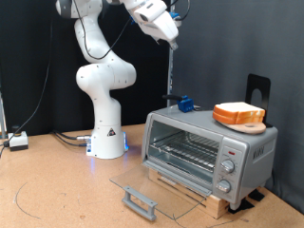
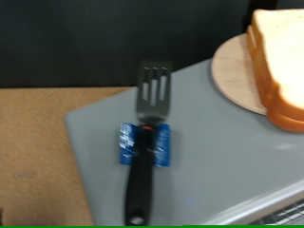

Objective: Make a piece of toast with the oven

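The oven (image 1: 211, 152) stands at the exterior view's right with its glass door (image 1: 152, 190) folded down flat and the wire rack (image 1: 190, 147) bare. Two bread slices are stacked on a round wooden plate (image 2: 233, 71) on the oven's top; the piece of toast (image 1: 239, 113) is among them and also shows in the wrist view (image 2: 283, 57). A black slotted spatula (image 2: 150, 104) lies in a blue holder (image 2: 142, 144) on the oven's top. My gripper (image 1: 175, 43) is high above it. My fingers do not show in the wrist view.
The oven sits on a wooden board (image 1: 204, 195) on the brown table. The white arm base (image 1: 106, 133) stands to the oven's left, with cables (image 1: 57, 138) beside it. A black stand (image 1: 258, 90) rises behind the bread. The door's grey bar handle (image 1: 140, 200) juts toward the table's front.
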`<action>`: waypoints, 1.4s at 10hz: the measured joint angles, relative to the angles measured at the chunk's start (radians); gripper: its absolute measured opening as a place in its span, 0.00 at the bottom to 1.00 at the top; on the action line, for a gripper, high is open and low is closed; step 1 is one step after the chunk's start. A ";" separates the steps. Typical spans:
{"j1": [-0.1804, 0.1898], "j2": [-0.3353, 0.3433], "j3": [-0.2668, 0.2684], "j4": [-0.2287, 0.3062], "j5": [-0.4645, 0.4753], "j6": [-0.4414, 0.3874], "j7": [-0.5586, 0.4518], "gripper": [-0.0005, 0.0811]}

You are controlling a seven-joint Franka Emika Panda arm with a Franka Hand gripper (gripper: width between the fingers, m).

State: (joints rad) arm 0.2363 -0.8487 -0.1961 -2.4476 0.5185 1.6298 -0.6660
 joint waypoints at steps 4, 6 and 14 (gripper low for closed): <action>0.002 -0.043 0.027 -0.044 0.000 0.044 -0.037 1.00; 0.002 -0.088 0.089 -0.106 -0.001 0.096 -0.042 1.00; -0.045 -0.122 0.227 -0.307 -0.052 0.210 0.000 1.00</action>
State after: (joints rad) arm 0.1913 -0.9704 0.0308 -2.7549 0.4663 1.8394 -0.6663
